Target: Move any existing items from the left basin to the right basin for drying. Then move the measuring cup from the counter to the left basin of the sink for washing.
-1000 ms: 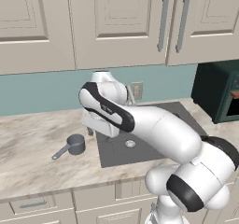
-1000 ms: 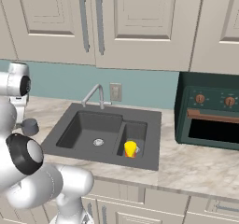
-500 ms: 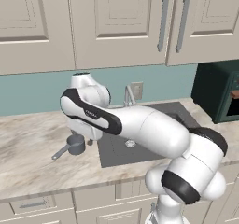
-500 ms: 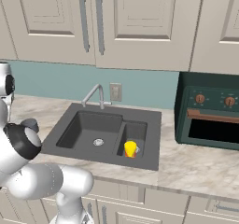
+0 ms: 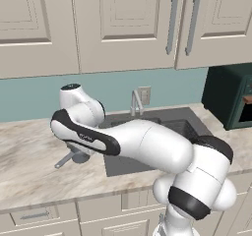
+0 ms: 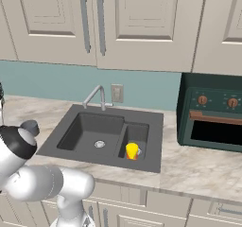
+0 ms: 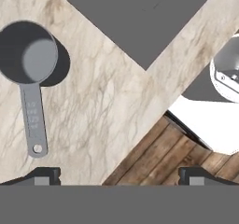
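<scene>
— One measuring cup (image 7: 29,55) stands upright on the marbled counter (image 7: 107,106), near the sink's (image 6: 156,131) outer edge on the wide-bowl side, its thin handle (image 7: 33,125) pointing away from the bowl. Where is the pincer?

— Above that stretch of counter, looking straight down. The gripper (image 7: 116,176) holds nothing; its two dark fingertips (image 7: 44,175) stand as far apart as they go, well clear of the cup, which lies off to one side in the hand view.

— And the yellow cup?

— The yellow cup (image 6: 132,151) with the red-orange base stands upright in the right basin (image 6: 141,132), near its front wall, just beside the silver drain. The left basin (image 6: 90,126) shows its round drain (image 6: 99,144) on a bare floor.

— The arm itself?

— In the left base view it arches low across the front of the sink toward the counter's left part, its wrist above the measuring cup, whose handle tip shows beneath. The faucet (image 6: 96,95) rises at the sink's back edge; a dark green oven (image 6: 212,112) sits at the counter's right end.
</scene>
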Robot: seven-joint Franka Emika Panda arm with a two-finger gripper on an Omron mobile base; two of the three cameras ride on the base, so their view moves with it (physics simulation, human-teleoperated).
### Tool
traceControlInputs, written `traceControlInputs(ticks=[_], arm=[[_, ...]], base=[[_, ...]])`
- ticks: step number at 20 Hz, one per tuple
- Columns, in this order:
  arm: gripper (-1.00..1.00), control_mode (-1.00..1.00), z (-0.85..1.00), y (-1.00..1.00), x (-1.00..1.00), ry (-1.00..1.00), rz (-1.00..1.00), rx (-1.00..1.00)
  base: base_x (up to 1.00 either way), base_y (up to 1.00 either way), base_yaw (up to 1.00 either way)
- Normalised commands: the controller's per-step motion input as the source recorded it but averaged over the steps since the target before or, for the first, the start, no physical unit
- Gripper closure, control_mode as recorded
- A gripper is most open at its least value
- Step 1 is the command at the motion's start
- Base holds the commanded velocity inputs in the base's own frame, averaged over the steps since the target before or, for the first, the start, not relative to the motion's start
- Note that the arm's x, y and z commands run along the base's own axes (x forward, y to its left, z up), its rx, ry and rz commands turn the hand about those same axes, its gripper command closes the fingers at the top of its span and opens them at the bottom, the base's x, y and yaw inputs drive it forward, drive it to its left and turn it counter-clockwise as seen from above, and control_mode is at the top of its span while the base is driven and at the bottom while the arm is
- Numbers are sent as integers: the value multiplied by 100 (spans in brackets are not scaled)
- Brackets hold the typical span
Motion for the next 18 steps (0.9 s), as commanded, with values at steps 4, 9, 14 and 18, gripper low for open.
traceControlInputs(ticks=[4, 9, 14, 18], arm=[[-100, -100, -21, 20, 7, -9, 1, -2], [-100, -100, -18, 17, 18, -1, 0, 0], [-100, -100, -20, 14, 24, 0, 0, 0], [-100, -100, -25, 13, 28, 0, 0, -1]], base=[[0, 0, 0], [0, 0, 0], [0, 0, 0], [0, 0, 0]])
